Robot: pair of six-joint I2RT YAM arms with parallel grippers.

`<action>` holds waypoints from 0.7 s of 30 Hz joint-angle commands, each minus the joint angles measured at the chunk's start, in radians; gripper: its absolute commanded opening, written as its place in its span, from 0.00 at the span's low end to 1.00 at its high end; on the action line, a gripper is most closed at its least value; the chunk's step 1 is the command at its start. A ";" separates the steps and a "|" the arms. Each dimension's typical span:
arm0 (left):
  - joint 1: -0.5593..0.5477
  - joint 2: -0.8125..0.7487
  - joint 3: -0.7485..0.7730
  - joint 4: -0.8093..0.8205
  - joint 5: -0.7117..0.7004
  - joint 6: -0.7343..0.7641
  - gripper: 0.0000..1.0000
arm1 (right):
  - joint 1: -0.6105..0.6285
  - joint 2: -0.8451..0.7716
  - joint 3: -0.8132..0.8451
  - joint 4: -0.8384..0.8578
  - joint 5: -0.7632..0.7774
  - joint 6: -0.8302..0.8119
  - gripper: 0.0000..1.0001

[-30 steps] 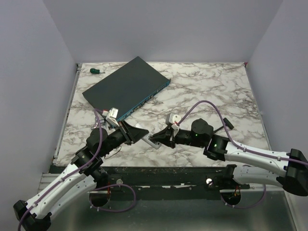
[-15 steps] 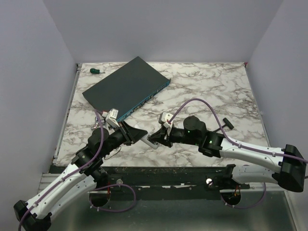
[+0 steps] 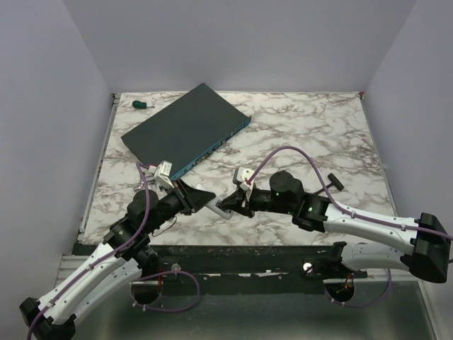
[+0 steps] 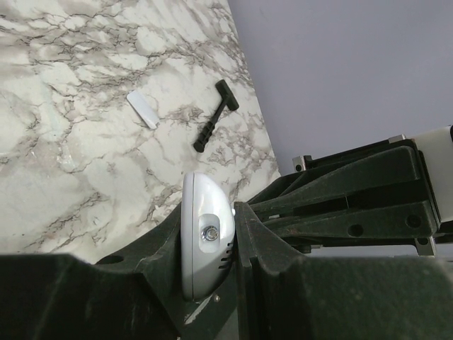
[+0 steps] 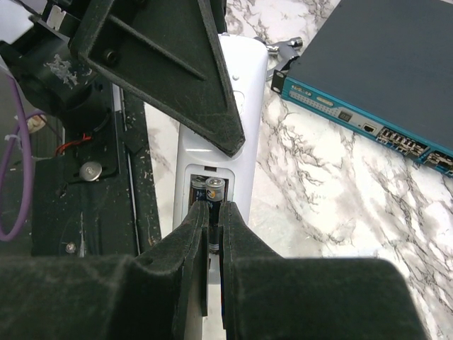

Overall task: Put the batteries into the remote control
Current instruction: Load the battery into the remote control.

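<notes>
Remote control (image 5: 249,92), a slim white rectangular plastic handset, hangs above the near strip of the table, bridging the two grippers. In the overhead view its long axis runs diagonally, from far left to near right. Its rounded end points at the left arm. Its open battery bay faces up at the end toward the right arm, and two cylindrical batteries (image 5: 214,187) lie side by side inside.

The left gripper (image 3: 200,196) is clenched on the handset's edges, one black finger on each side. The right gripper (image 5: 212,230) sits right at the bay with its pads drawn to a thin slit. I cannot tell whether it pinches a cell.

The white, grey-veined marble-patterned table (image 3: 304,127) is boxed in by plain lilac walls on three sides. A large flat dark network box with a teal port face (image 3: 185,131) lies slantwise at far left, with a small green-handled screwdriver (image 3: 141,104) beyond it near the far left corner. A black T-shaped tool (image 4: 214,117) and a small flat white strip (image 4: 144,110) lie to the right, near each other but apart. Bare marble spreads across the far right. A dark ledge (image 3: 248,256) runs along the table's near edge.
</notes>
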 commanded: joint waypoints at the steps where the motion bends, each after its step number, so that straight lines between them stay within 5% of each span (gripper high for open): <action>1: -0.006 -0.034 0.025 0.133 0.044 -0.056 0.00 | -0.005 0.017 -0.021 -0.148 0.027 -0.037 0.01; 21: -0.006 -0.025 0.008 0.156 0.068 -0.090 0.00 | -0.005 0.026 -0.014 -0.110 0.072 -0.041 0.29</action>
